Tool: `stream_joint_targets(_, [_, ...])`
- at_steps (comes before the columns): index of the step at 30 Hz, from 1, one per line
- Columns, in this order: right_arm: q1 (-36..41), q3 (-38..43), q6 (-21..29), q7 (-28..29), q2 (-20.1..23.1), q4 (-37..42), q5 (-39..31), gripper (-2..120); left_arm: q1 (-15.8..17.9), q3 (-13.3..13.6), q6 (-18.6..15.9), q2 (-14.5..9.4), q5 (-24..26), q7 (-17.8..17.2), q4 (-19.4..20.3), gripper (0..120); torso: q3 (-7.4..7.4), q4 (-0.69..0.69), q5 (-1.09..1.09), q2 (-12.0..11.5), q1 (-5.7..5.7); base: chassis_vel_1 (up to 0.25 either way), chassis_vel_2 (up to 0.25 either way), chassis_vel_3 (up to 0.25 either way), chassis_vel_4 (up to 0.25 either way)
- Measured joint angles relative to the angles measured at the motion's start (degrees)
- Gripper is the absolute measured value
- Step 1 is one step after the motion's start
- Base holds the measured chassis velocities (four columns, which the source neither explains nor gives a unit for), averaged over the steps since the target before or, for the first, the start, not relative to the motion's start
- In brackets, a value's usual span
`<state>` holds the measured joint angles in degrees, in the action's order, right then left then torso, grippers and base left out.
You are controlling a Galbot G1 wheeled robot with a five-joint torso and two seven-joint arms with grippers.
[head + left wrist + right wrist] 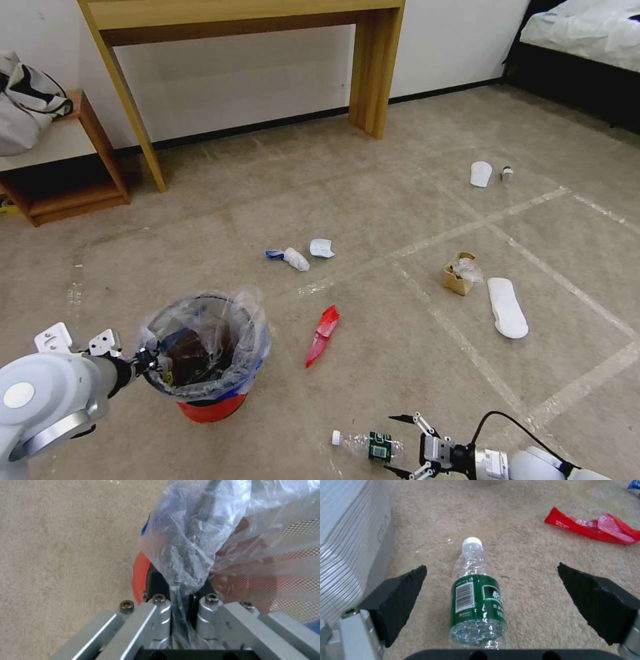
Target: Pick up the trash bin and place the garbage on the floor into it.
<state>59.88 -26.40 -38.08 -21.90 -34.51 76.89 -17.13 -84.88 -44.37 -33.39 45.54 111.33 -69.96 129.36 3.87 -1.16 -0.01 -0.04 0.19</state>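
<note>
**Trash bin pinched at its rim while the other gripper lines up on a bottle**

Trash bin (208, 360) stands on the beige carpeted floor (373, 220) in the head view, a small round red bucket with a blue band, its clear crinkled liner puffed out over the rim. The left gripper (148, 361) reaches in from the side and meets that rim, probably the easiest edge to grip for carrying. Low at the front, the right gripper (403, 445) hangs just beside a green-labelled plastic bottle (365, 443) lying flat. Farther out lie a red wrapper (323, 335), a crumpled white paper (321, 248), a brown paper bag (459, 273) and a flat white slipper (507, 307), well apart on the taped carpet

In the left wrist view the left gripper (180, 590) is pressed together on the trash bin (140, 572), jaws biting the rim with bunched liner film caught between them; red plastic shows on one side, mesh-patterned wall on the other

In the right wrist view the right gripper (491, 590) is spread wide, its ribbed black foam pads (400, 597) apart on either side of the bottle (476, 600), which is thin, dented, clear and white-capped, its long axis running between the pads. That suits a squeeze across the labelled middle. The glossy wrapper (593, 527) lies creased beyond
</note>
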Motion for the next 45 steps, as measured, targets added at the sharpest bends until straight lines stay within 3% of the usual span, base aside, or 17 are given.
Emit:
stream_joint_targets(23, [-0.1, -0.5, 0.0, -0.7, -1.2, -3.9, -1.8, 100, -0.6, -0.1, -0.1, 0.1, -0.6, 0.2, 1.0, 5, 0.0, 0.0, 0.0, 0.0, 0.0, 0.0, 0.0, 0.0, 0.0])
stream_joint_targets(45, [-5.7, -7.0, -0.1, -2.1, -5.0, -9.0, -6.0, 100, -0.7, 0.2, -0.2, 0.5, -0.9, 0.3, 0.5, 5, 0.0, 0.0, -0.01, 0.0, 0.0, 0.0, 0.0, 0.0, 0.0])
